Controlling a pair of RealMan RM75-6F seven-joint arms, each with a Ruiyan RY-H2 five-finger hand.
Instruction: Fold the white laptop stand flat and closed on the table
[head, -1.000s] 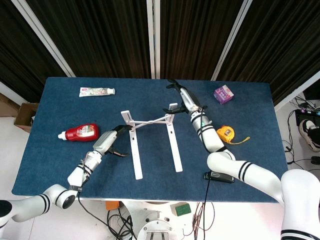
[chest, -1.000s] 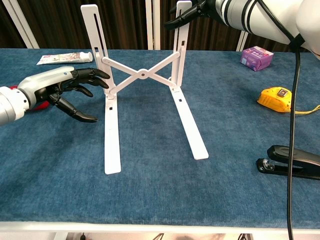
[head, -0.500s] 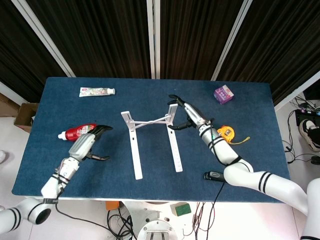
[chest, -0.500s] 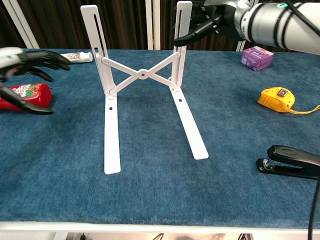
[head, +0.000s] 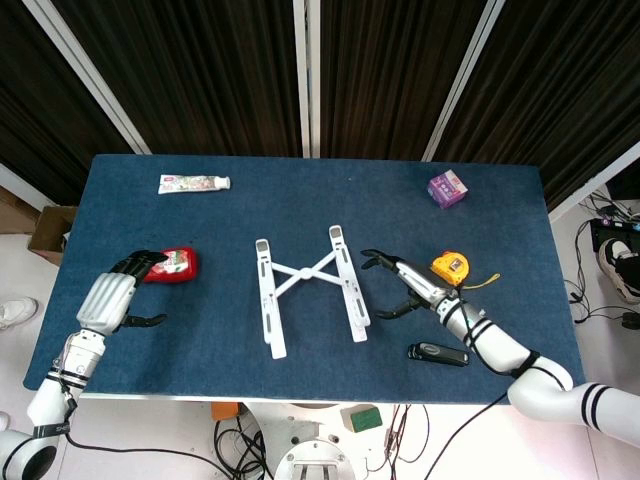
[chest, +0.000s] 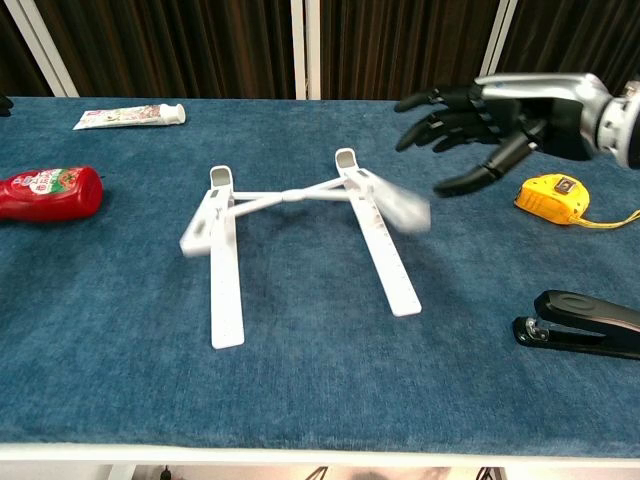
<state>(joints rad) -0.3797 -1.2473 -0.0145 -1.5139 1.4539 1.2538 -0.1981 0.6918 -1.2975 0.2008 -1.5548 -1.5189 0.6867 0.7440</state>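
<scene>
The white laptop stand (head: 303, 275) lies in the middle of the blue table, its two long rails pointing toward me. In the chest view the stand (chest: 225, 290) has its upper arms lying low over the rails, blurred, with the cross brace between them. My right hand (head: 400, 285) hovers to the right of the stand, fingers spread and holding nothing; in the chest view the right hand (chest: 490, 115) hangs above the table, apart from the stand. My left hand (head: 115, 295) is far to the left, fingers apart and empty, beside a red bottle (head: 172, 265).
A toothpaste tube (chest: 128, 116) lies at the back left and the red bottle (chest: 50, 192) on the left. On the right are a yellow tape measure (chest: 555, 196), a purple box (head: 447, 188) and a black stapler (chest: 585, 322) near the front edge.
The stand's upright arms have dropped from standing tall to lying low over the rails. Both hands have drawn away from it, left hand leftward, right hand to the right and nearer me.
</scene>
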